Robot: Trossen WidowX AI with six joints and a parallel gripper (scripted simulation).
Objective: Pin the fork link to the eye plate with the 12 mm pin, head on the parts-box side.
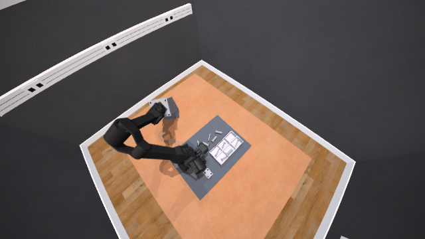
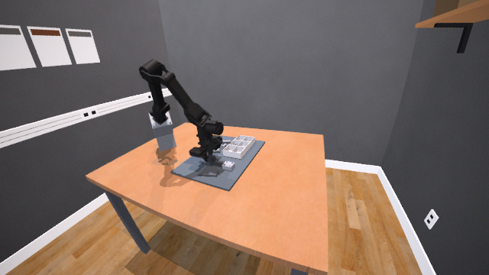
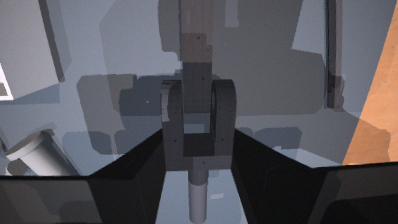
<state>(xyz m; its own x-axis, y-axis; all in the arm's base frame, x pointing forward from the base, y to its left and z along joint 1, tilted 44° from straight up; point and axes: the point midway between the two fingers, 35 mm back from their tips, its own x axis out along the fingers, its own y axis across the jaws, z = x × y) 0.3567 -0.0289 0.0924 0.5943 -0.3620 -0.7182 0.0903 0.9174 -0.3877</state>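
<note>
Fork link (image 3: pixel 199 131) sits pinched between the gripper's (image 3: pixel 199 150) dark fingers, its two cheeks straddling the eye plate's (image 3: pixel 196 80) upright tongue straight ahead. Left of the gripper a loose pin (image 3: pixel 37 152) lies on the grey mat (image 3: pixel 280 75); right of it, orange table top (image 3: pixel 382 90).

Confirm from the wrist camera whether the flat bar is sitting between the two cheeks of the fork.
Yes. The flat bar runs down into the gap between the two cheeks of the fork, which the gripper is shut on.
</note>
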